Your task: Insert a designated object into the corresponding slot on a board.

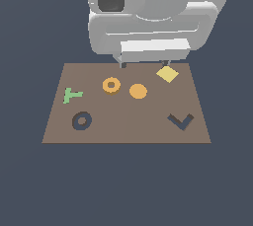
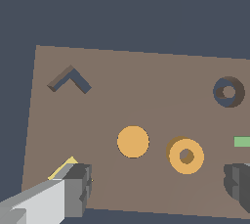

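My gripper (image 2: 158, 189) hangs wide open and empty over the board's (image 1: 126, 133) far edge. The orange ring (image 1: 111, 85) lies flat on the far half, just beside the orange disc (image 1: 138, 91), nearer the board's middle than my fingers. The ring slot (image 1: 81, 121) sits toward the near corner past the green T (image 1: 72, 94). I judge a short descent onto the ring comes first.

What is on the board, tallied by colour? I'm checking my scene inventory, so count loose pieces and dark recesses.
Orange pieces: 2, the orange ring and the orange disc
Green pieces: 1, the T-shaped piece
Yellow pieces: 1, the yellow diamond
Dark recesses: 2, the ring-shaped recess and the V-shaped recess
Total: 6, all on the brown board
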Robot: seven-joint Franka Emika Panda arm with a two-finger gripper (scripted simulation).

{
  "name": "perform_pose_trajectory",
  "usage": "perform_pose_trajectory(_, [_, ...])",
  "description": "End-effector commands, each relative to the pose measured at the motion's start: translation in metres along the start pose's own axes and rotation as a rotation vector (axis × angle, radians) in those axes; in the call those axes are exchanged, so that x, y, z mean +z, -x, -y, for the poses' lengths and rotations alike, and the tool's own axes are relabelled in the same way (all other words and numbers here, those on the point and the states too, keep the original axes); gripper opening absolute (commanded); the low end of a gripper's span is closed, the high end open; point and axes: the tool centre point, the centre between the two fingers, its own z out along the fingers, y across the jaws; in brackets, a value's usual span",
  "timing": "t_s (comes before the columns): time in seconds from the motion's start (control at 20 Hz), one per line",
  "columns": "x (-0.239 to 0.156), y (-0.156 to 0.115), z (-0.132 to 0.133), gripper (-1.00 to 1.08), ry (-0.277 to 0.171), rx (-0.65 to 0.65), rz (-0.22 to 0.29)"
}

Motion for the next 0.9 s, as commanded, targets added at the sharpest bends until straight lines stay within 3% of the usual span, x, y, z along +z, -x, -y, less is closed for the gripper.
perform_pose_trajectory(0.0, [0.000, 0.000, 0.000, 1.00, 0.000, 0.000, 0.000])
perform_pose_trajectory(0.4, [0.022, 0.008, -0.014, 1.00, 0.000, 0.006, 0.007])
perform_pose_trajectory(0.85, [0.093, 0.037, -0.059, 1.00, -0.001, 0.026, 0.032])
